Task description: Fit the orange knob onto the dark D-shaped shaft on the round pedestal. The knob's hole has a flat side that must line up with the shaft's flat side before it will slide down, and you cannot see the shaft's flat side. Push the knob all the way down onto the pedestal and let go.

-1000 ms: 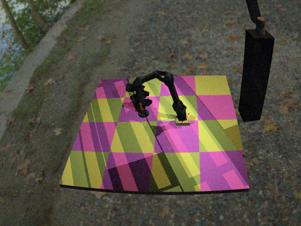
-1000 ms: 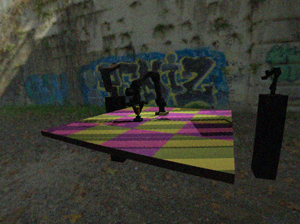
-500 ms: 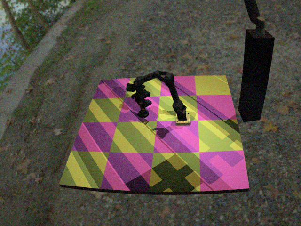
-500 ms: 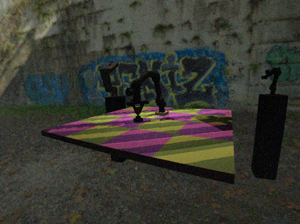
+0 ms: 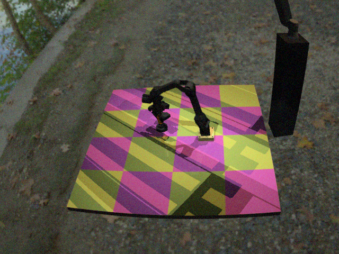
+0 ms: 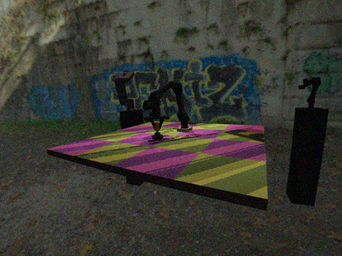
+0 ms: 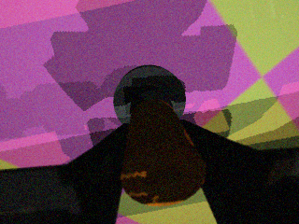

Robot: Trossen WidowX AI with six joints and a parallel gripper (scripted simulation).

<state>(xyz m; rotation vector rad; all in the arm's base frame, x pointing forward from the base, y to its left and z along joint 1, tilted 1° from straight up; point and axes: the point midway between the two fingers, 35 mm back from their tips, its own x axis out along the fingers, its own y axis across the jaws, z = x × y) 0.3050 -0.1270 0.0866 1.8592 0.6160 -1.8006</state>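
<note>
The orange knob [image 5: 158, 118] [image 6: 157, 125] [image 7: 163, 159] is upright between the fingers, dark and mostly shaded in the wrist view. My gripper [image 5: 159, 119] [image 6: 156, 123] [image 7: 154, 126] is shut on it. The dark round pedestal [image 5: 161, 128] [image 6: 157, 137] [image 7: 122, 97] stands on the table directly below the knob. In the exterior view a short dark stretch shows between the knob's orange part and the pedestal. The shaft cannot be made out, and whether its tip is inside the knob's hole cannot be told. The knob hides part of the pedestal in the wrist view.
The arm's pale base plate [image 5: 210, 137] [image 6: 179, 129] is on the chequered table [image 5: 148, 191] [image 6: 175, 158], right of the pedestal. Striped shadows cross the table. Dark pillars bearing other arms [image 5: 288, 84] [image 6: 308, 157] stand beyond its edges.
</note>
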